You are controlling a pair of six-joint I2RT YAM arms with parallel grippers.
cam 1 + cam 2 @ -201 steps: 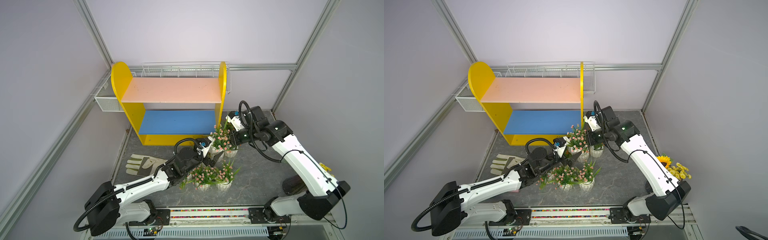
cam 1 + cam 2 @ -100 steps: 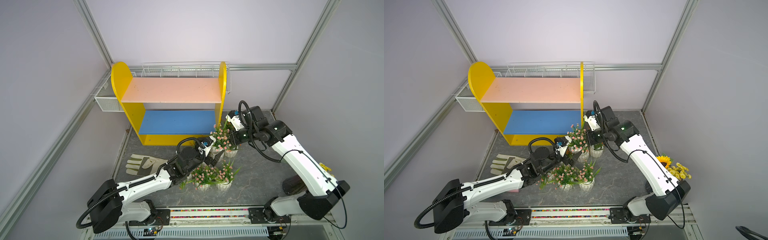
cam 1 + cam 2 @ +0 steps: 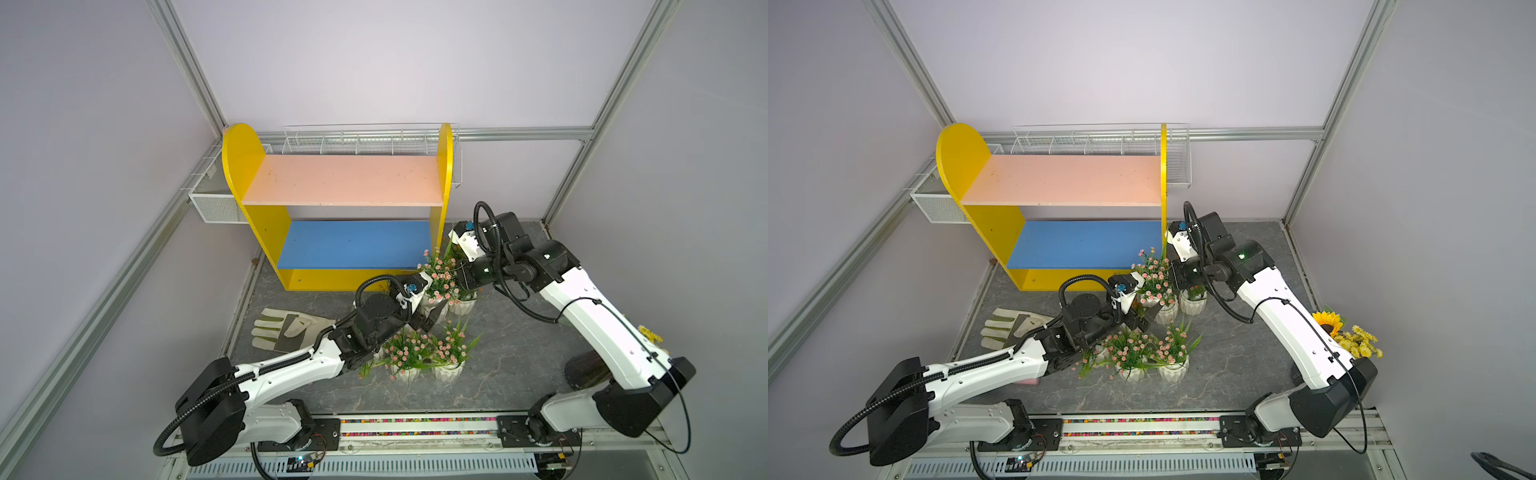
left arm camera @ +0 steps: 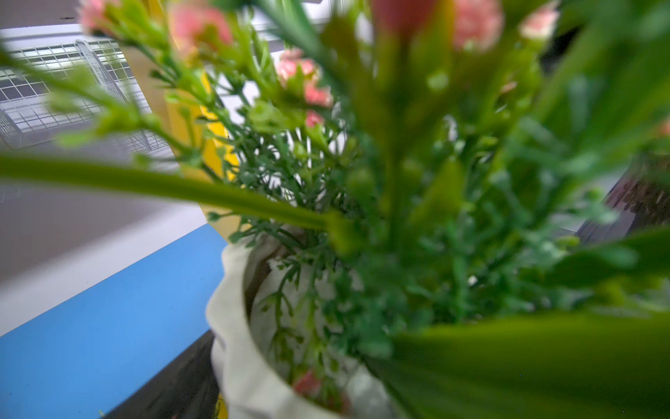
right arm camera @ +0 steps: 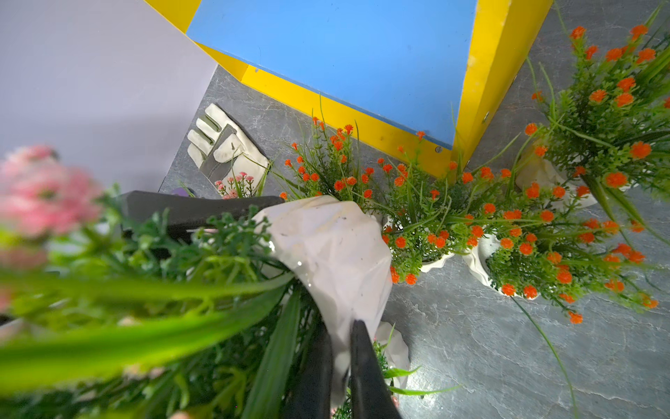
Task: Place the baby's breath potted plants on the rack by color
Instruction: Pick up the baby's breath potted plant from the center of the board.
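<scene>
While outstretched, right gripper [image 5: 340, 337] tight on pot [image 5: 326, 246].

Left pincer [image 3: 430, 323] spread wide, right pincer [image 5: 342, 328] clamped shut

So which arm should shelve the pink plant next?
Left, likely, once it takes the pot over. The right claw is shut on the pot at its rim, beside the rack. The left claw is open, holding nothing.

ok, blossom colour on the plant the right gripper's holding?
Pink. The pink-flowered plant shows best in a top view; the right gripper pinches its pot rim.
</scene>
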